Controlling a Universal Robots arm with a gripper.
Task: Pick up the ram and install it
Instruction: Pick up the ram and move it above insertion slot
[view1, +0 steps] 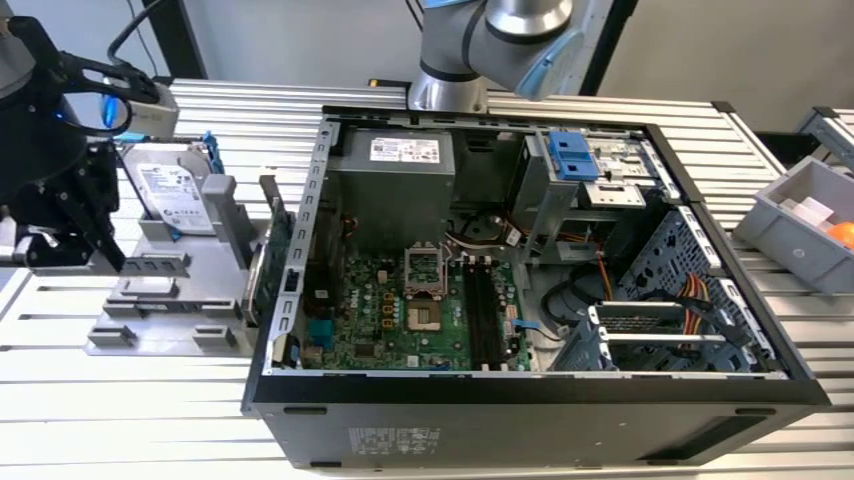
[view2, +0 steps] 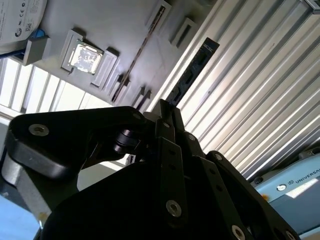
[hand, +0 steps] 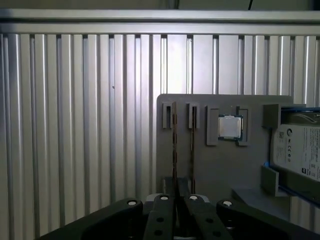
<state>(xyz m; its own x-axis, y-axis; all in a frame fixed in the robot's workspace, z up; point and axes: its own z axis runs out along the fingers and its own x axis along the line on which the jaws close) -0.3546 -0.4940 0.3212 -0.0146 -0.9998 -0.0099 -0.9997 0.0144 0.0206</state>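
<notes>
In the second wrist view my gripper (view2: 167, 112) is shut on the ram (view2: 192, 72), a long dark narrow stick that juts out past the fingertips over the ribbed table. The first wrist view shows the ram edge-on as a thin line (hand: 174, 150) running from the gripper (hand: 178, 197) up across the grey fixture (hand: 250, 170). In the exterior view the gripper (view1: 74, 215) hangs at the far left, over the left end of the grey fixture (view1: 167, 310) and well away from the open computer case (view1: 534, 400). The motherboard's dark memory slots (view1: 483, 312) lie inside the case.
On the fixture sit a processor chip (hand: 230, 126), a second thin slot line (hand: 192, 145) and a hard drive in a blue frame (view1: 174, 195). A green card (view1: 276, 262) stands between fixture and case. A grey bin (view1: 801, 225) sits at the exterior view's right.
</notes>
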